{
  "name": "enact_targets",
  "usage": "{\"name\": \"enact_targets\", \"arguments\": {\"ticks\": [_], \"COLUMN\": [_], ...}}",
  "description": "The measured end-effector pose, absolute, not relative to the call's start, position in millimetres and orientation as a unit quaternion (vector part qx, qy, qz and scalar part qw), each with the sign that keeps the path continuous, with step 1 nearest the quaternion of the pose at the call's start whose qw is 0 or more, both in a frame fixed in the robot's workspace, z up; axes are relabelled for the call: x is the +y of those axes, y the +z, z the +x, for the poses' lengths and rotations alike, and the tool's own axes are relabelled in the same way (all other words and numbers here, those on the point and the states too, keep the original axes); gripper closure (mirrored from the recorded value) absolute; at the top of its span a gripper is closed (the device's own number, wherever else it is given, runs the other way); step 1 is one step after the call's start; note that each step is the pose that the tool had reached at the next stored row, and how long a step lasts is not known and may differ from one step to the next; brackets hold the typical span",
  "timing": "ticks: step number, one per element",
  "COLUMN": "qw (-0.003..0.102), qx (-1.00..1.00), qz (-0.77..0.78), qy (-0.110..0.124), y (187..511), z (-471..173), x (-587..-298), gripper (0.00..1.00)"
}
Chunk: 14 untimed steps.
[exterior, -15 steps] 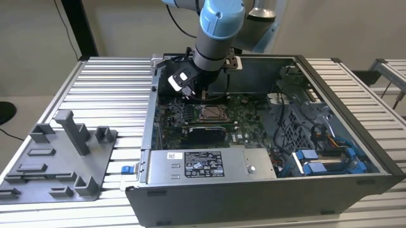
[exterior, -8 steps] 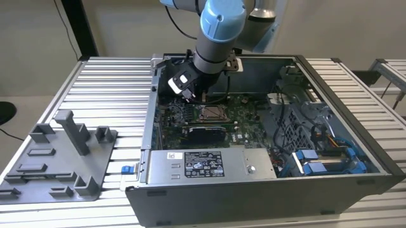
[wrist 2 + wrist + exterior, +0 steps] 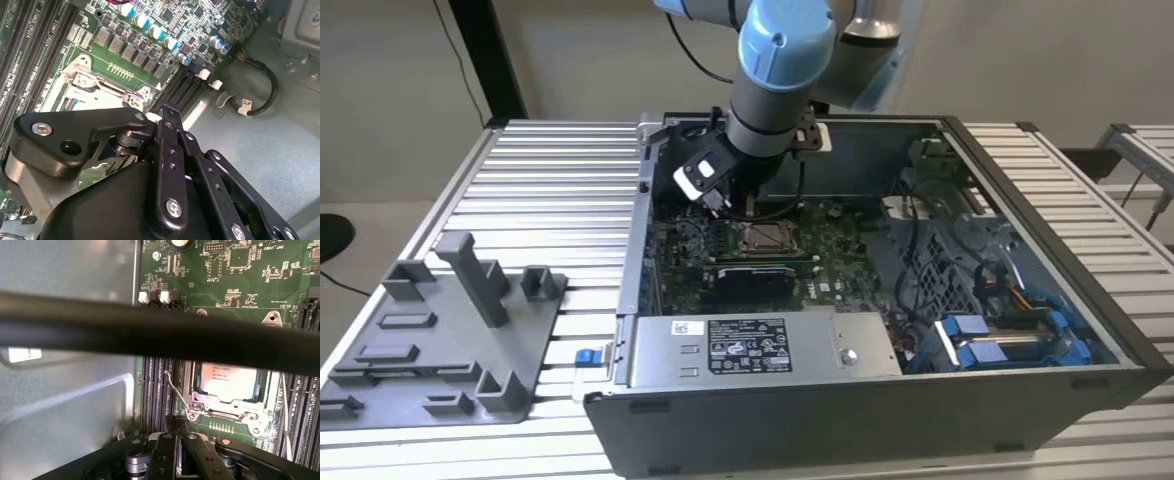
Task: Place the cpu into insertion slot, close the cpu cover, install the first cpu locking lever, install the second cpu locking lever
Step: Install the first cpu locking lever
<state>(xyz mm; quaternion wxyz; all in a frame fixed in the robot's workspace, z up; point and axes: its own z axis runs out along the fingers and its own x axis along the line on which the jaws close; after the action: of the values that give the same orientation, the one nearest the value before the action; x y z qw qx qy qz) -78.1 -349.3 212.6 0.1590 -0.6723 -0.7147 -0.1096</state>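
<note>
The gripper (image 3: 176,424), its fingers (image 3: 169,434) pinched narrow on nothing, hangs just beside the raised wire lever (image 3: 176,390), likely set there to bear on it, because beyond it the chip (image 3: 227,381) already lies in the socket (image 3: 192,371) with the cover (image 3: 222,409) shut flat over its edges.

The cpu (image 3: 227,381) is sitting flat in the slot (image 3: 767,237), just above the middle of the exterior view, its silvery top showing through the cover's window. The cover (image 3: 225,407), a thin silvery frame, is lying down over it. One thin wire lever (image 3: 176,388) is sticking up at a slant beside its corner.
</note>
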Motion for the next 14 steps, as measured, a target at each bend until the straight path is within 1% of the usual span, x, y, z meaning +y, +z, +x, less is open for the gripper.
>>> {"name": "enact_targets", "arguments": {"ticks": [14], "qw": [0.159], "qx": [-0.715], "qz": [-0.672], "qy": [-0.11], "y": [204.6], "z": [-78.1], "x": [-349.4], "gripper": [1.0]}}
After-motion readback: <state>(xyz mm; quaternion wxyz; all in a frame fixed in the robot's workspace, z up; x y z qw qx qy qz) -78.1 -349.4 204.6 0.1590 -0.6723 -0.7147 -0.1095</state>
